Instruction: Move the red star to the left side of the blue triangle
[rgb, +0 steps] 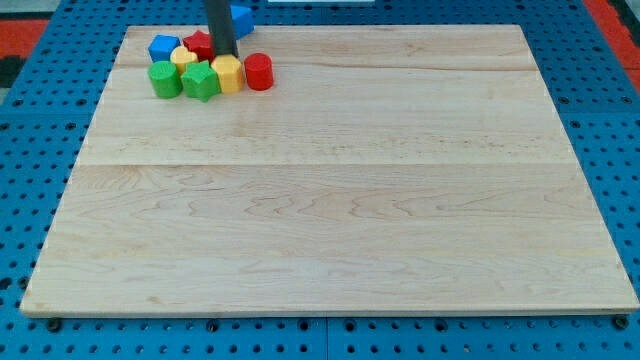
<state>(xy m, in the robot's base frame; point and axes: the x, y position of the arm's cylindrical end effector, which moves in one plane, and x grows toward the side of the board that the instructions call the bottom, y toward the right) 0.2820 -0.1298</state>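
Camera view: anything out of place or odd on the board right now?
One thing: the blue triangle sits at the board's top edge, partly hidden behind my rod, apart from the cluster. My tip is wedged beside the red star and a yellow block. Nothing looks damaged.

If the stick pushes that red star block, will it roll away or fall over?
Probably neither. The red star block looks low and flat-bottomed, so it should slide on the smooth wooden board. My tip sits at its right edge. Packed against the yellow block and blue block, it may shove those along too.
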